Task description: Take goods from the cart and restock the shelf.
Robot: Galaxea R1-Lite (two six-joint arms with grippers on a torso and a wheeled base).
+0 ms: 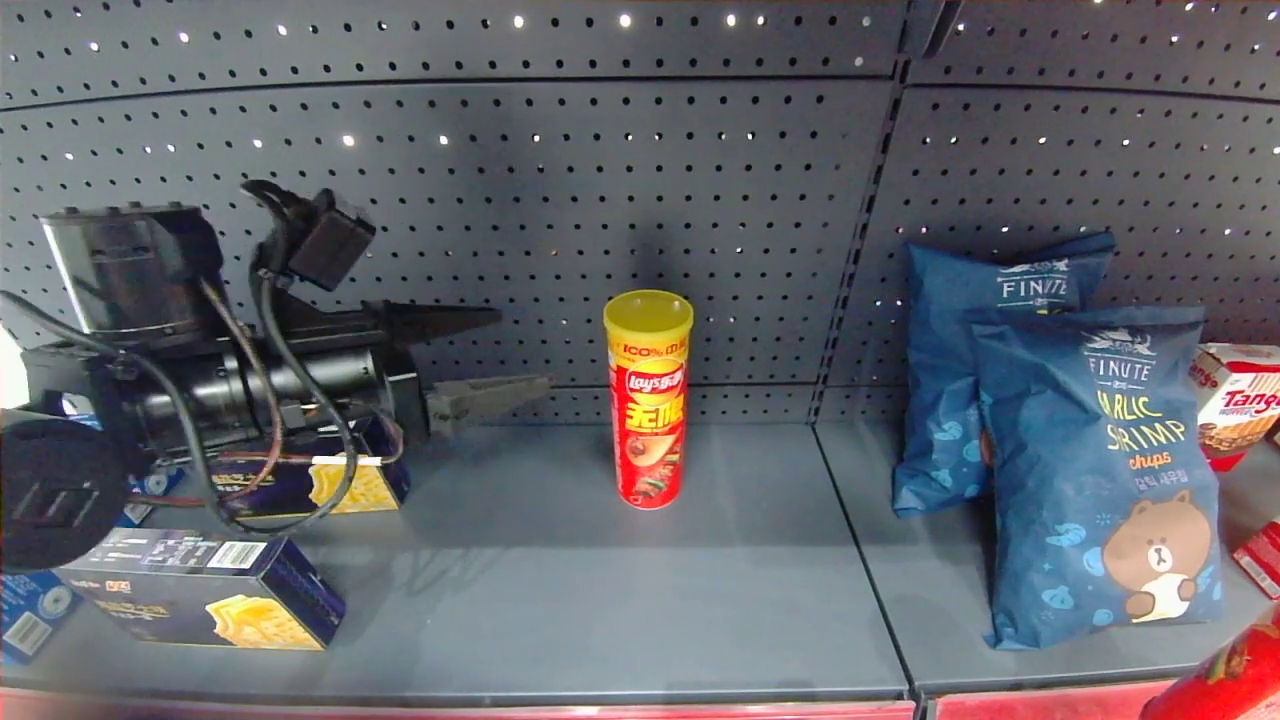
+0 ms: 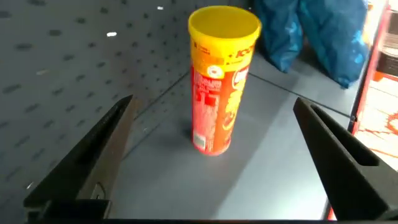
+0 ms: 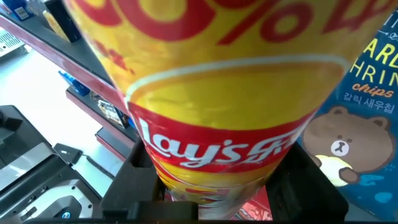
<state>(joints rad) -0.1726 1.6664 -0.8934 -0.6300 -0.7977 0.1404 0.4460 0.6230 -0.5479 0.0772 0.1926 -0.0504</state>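
At centre frame in the head view, a chip can [image 1: 648, 400] stands upright on the grey shelf [image 1: 560, 580], yellow lid on, contents not visible; it sits toward the back, just in front of the pegboard [image 1: 600, 180]. Left gripper [image 1: 523, 349] at mid-left of frame, level with the can, fingers spread wide and holding nothing; the tips point at the can and stop short of it. In the left wrist view the can stands beyond and between the two fingers [image 2: 93, 162], apart from both. Right gripper [image 3: 217, 193] is clamped on a second chip can [image 3: 217, 112], a dark finger on each side of its body. Lower left: two closed dark blue boxes [image 1: 200, 595], one near the front edge, one farther back under the left arm. Right of frame: two sealed blue snack bags [image 1: 1090, 470] propped upright, one overlapping the other. Bare shelf lies on both sides of the standing can and in front of it, out to the red front strip [image 1: 500, 712]. A panel seam [image 1: 860, 560] runs front to back between can and bags.
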